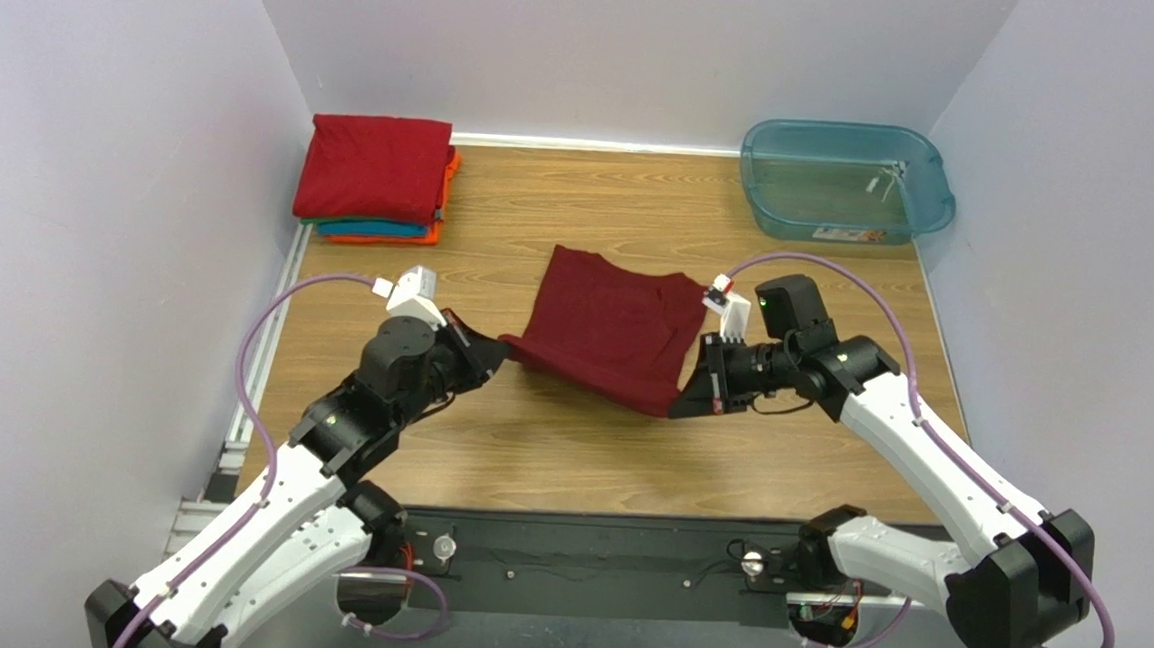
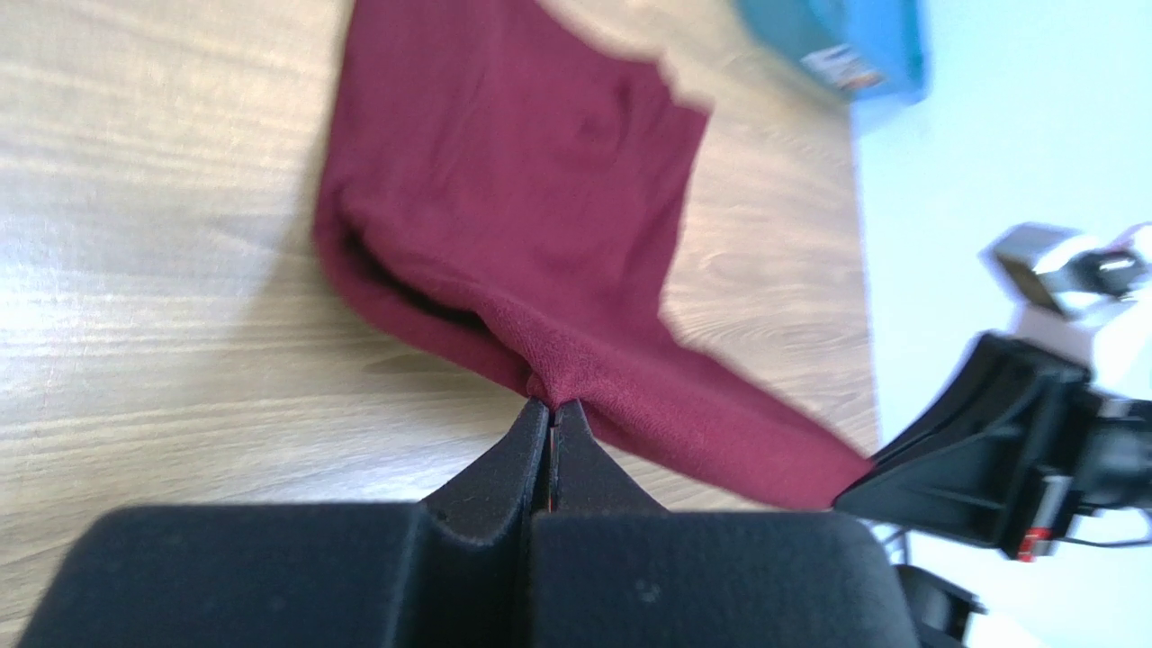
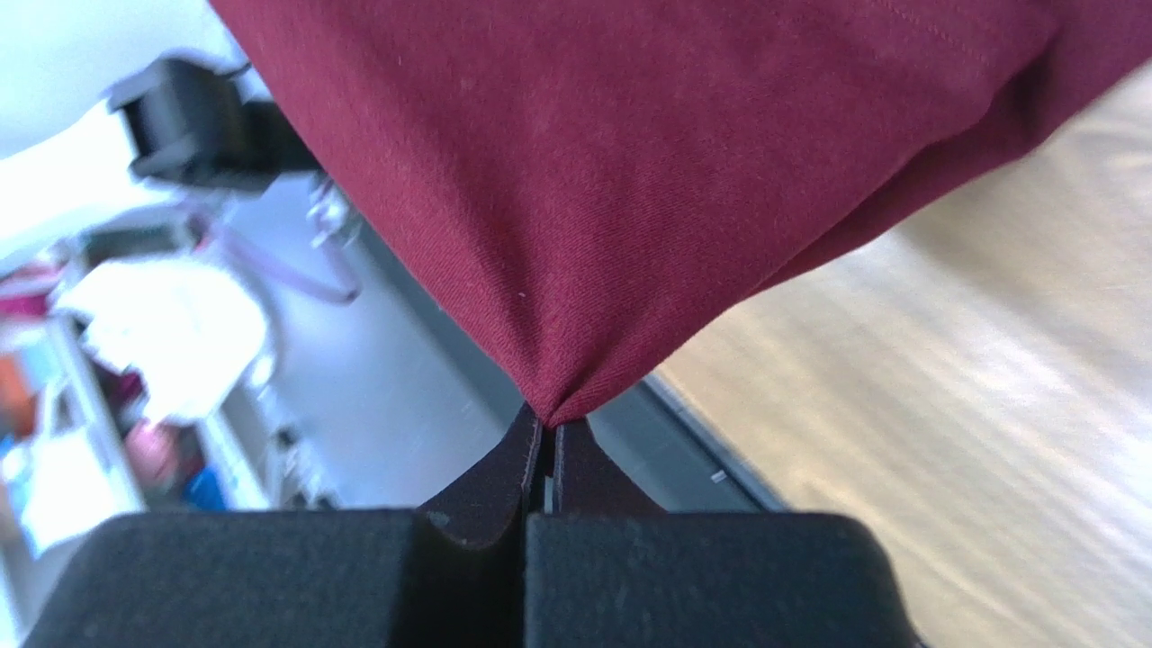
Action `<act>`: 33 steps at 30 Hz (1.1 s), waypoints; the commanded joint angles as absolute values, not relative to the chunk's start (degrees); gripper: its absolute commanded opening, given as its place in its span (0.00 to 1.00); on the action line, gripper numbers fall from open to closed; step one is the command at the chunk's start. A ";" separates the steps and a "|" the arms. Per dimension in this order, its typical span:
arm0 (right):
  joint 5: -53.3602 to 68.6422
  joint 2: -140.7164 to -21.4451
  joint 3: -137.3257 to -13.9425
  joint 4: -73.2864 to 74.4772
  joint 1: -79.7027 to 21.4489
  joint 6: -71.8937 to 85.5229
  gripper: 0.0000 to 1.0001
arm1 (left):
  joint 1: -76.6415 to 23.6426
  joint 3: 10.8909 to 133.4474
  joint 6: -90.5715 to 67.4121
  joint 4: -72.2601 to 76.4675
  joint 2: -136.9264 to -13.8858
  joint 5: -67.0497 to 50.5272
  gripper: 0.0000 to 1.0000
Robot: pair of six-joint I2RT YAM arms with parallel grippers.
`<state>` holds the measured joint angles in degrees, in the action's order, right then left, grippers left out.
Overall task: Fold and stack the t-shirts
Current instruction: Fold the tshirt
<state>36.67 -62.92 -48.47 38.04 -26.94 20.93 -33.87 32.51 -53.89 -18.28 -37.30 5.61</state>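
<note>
A dark maroon t-shirt [image 1: 606, 326] hangs lifted at its near edge between both arms, its far part resting on the wooden table [image 1: 561, 444]. My left gripper [image 1: 494, 354] is shut on the shirt's near left corner; in the left wrist view the cloth [image 2: 541, 230] bunches at the fingertips [image 2: 549, 408]. My right gripper [image 1: 679, 403] is shut on the near right corner, and the maroon cloth [image 3: 609, 176] pulls to a point at its tips [image 3: 548, 425]. A stack of folded t-shirts [image 1: 376, 177], red on top with teal and orange below, lies at the back left.
A translucent teal plastic tub [image 1: 845, 180] stands at the back right corner. White walls close in the table on three sides. A black base rail [image 1: 599, 559] runs along the near edge between the arm bases.
</note>
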 commanded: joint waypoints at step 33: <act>17.51 -71.01 -58.88 36.92 -26.89 26.63 0.01 | -31.82 45.70 -46.68 -7.74 -57.82 20.31 0.00</act>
<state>25.71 -70.04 -57.06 39.13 -26.98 25.23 -33.06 42.35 -49.30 -11.07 -54.87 15.97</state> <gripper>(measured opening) 0.015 0.008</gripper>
